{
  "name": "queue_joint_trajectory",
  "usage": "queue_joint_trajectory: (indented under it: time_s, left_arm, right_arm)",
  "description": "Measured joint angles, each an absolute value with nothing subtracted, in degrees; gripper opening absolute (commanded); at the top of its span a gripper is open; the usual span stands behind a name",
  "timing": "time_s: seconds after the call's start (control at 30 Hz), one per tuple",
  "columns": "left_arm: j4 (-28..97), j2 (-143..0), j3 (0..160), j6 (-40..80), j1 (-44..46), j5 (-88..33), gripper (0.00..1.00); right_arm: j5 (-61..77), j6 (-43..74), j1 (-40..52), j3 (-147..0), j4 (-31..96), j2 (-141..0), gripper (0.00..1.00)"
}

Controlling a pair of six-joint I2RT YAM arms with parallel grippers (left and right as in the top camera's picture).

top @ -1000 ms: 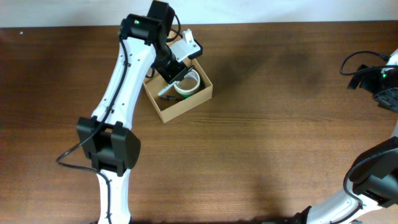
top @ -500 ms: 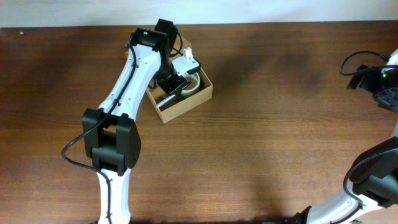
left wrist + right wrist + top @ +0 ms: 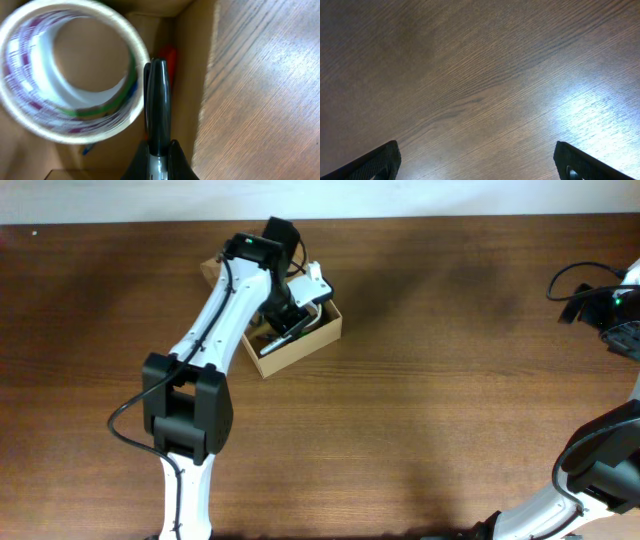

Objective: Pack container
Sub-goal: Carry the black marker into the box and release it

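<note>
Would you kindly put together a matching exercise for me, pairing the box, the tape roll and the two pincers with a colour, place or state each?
Things:
1. box
2. tape roll
3. left pincer
4. right pincer

Descriptions:
A. open, over the bare table
B. tan cardboard
C. pale ring with purple print
D. down in the box, beside the roll

Pairs: 1-B, 2-C, 3-D, 4-A.

Bright glare on table (image 3: 590, 115), close-up blur over tape roll (image 3: 70, 75) and container (image 3: 187, 75)
</note>
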State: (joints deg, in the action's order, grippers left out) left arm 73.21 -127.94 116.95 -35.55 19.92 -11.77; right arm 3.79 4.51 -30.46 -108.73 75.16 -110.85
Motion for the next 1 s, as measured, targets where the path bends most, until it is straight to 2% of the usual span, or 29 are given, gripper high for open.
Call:
queue_joint_trajectory:
  time_s: [0.4, 0.57, 0.77, 1.0]
  left_arm:
    - [72.5, -127.9, 112.6, -35.6, 21.0, -11.8, 0.02]
    - [71.9, -127.9, 111.6, -35.1, 21.1, -11.7, 0.19]
    - [71.5, -127.9, 111.7, -33.7, 21.1, -11.6, 0.28]
    - [73.6, -127.9, 117.0, -31.5, 21.1, -10.6, 0.32]
  right_arm:
    - [3.8, 4.5, -30.5, -108.7, 75.2, -110.8, 0.99]
    - [3.8, 4.5, -30.5, -108.7, 75.2, -110.8, 0.99]
    - [3.8, 4.5, -30.5, -108.7, 75.2, -110.8, 0.99]
    - [3.8, 4.5, -30.5, -108.7, 75.2, -110.8, 0.99]
